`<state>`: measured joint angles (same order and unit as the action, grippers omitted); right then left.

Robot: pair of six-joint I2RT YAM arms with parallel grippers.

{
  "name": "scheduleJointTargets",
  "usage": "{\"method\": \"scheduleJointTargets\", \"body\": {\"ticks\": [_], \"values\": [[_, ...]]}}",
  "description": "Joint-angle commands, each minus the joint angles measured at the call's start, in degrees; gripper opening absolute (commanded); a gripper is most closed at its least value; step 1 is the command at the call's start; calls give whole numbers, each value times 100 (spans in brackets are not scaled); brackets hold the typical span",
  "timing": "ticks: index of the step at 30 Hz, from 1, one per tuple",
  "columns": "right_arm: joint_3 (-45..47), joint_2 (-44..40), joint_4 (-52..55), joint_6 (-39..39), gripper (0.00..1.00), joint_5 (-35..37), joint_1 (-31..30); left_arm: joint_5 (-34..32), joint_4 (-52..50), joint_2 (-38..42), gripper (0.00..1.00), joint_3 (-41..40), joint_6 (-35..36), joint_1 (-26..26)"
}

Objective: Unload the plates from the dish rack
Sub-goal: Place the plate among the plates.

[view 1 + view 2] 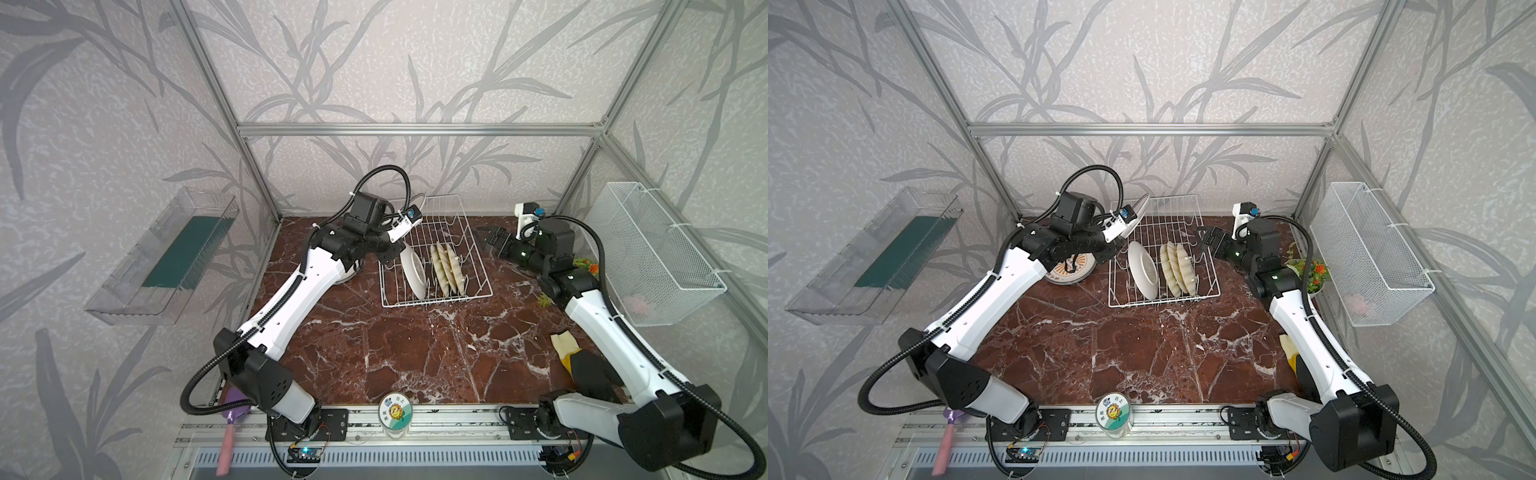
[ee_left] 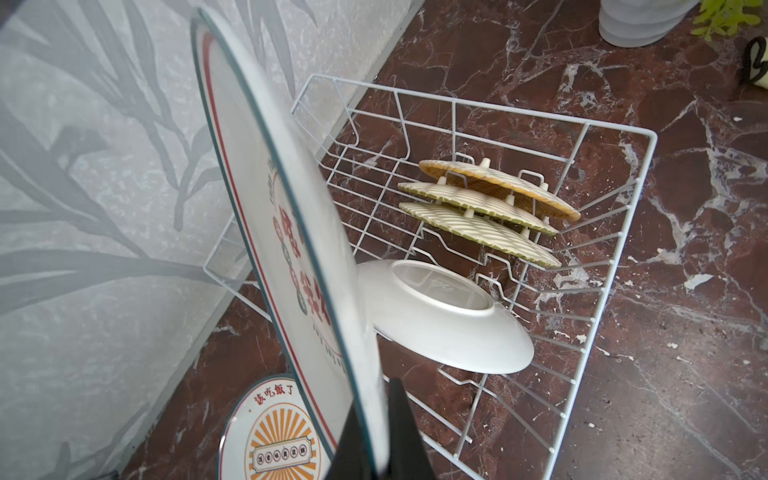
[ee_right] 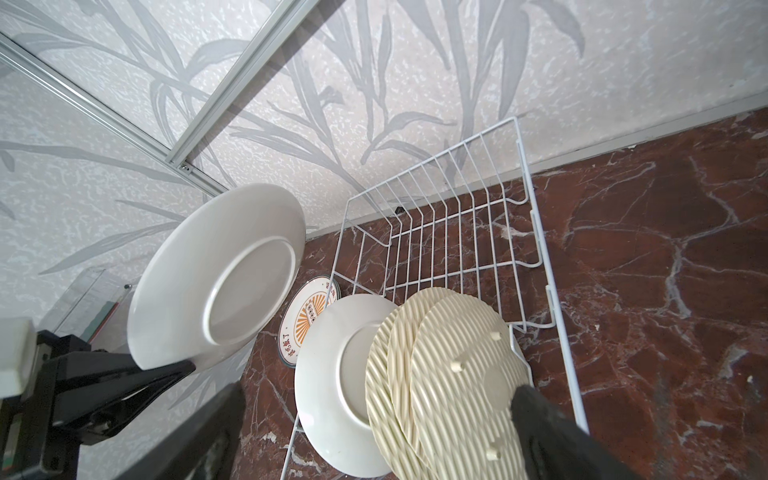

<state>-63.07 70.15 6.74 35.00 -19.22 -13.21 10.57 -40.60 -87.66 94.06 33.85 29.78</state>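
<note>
My left gripper (image 2: 374, 415) is shut on the rim of a white plate (image 2: 257, 166), which it holds on edge in the air above the far left corner of the dish rack (image 1: 478, 291). The same plate (image 1: 1139, 210) shows in a top view. In the rack stand one white plate (image 1: 413, 270) and three woven tan plates (image 1: 446, 270). A sunburst plate (image 1: 1069, 272) lies flat on the table left of the rack, partly under my left arm. My right gripper (image 1: 484, 239) hangs open by the rack's right side, nothing between its fingers (image 3: 540, 424).
A white mesh basket (image 1: 656, 257) hangs on the right wall and a clear tray (image 1: 166, 257) on the left wall. A potted plant (image 1: 1308, 272) sits behind my right arm. A yellow-black glove (image 1: 582, 361) lies front right. A jar (image 1: 395, 413) stands at the front edge.
</note>
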Motion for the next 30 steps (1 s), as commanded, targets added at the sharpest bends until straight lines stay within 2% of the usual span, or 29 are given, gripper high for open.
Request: {"method": "scheduleJointTargets", "body": {"ticks": [1, 6, 17, 24, 27, 30], "values": [[-249, 102, 61, 290, 99, -184, 21, 58, 698, 354, 0, -90, 891, 106], [-394, 172, -8, 465, 100, -350, 21, 45, 680, 381, 0, -265, 1576, 289], [-723, 375, 9, 794, 100, -328, -29, -659, 942, 333, 0, -618, 2579, 633], [-1091, 808, 178, 1022, 100, -227, -249, -879, 1384, 396, 0, -929, 3208, 843], [-1247, 982, 252, 1069, 98, -183, -355, -966, 1552, 451, 0, -1098, 3425, 928], [-1415, 1141, 420, 1108, 94, -93, -436, -1083, 2131, 582, 0, -1483, 3548, 986]]}}
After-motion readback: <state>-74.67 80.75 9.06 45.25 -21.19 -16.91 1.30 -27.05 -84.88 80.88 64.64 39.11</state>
